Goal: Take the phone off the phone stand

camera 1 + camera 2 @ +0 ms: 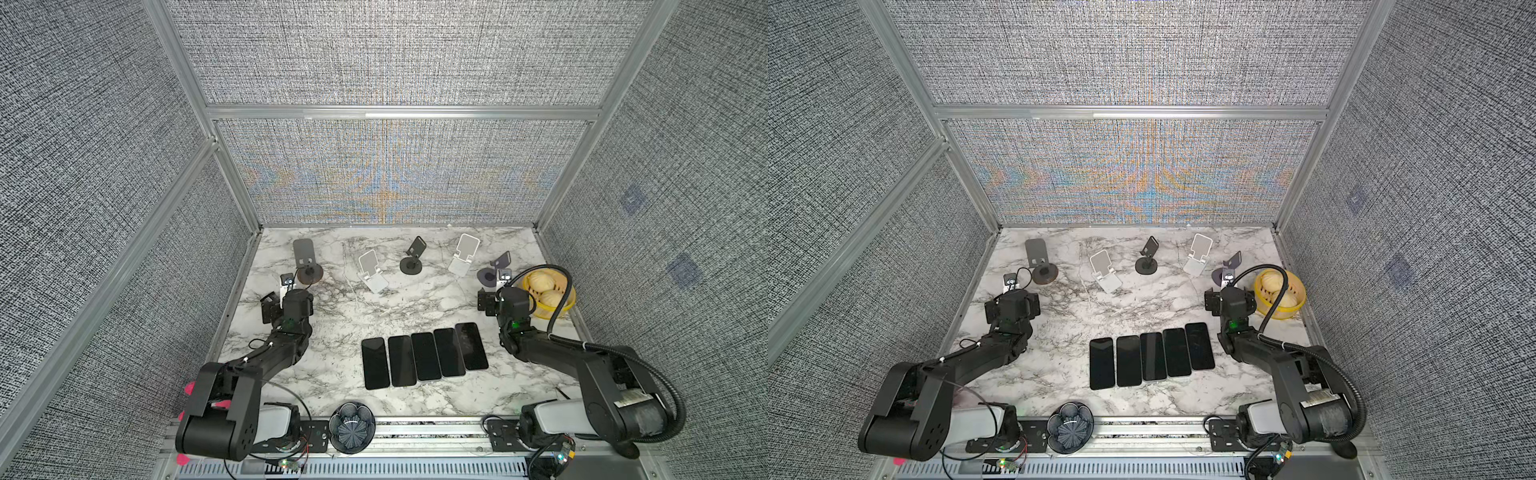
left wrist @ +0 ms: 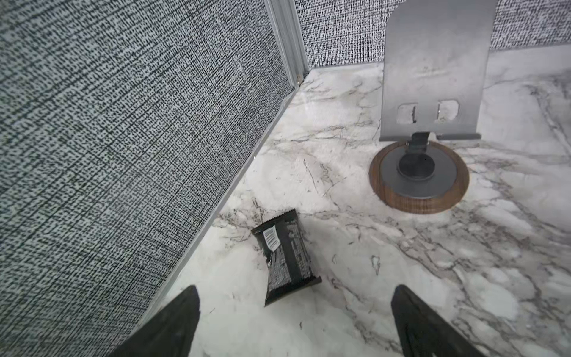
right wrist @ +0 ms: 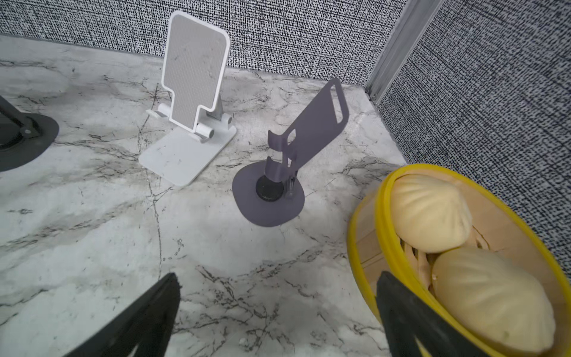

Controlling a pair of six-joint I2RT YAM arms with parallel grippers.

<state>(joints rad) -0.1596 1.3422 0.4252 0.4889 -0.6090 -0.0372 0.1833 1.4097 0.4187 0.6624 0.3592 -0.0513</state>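
Your left tool (image 2: 296, 289): jaws apart, black packet (image 2: 284, 256) just ahead, wood-based stand (image 2: 420, 173) near. Five phones (image 1: 424, 356) lie flat in a row mid-tabletop (image 1: 332, 316). Your right tool (image 3: 278, 275): jaws apart, beside yellow basket (image 3: 383, 191).

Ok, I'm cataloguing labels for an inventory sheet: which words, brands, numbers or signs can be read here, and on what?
No text here is readable.
Black packet: white barcode sticker, bars only; its print is too small to read.
Five phones: screens dark, nothing shown.
Grey stand, white stand, purple stand: no markings visible.
White tape on the right arm: too blurred to read.
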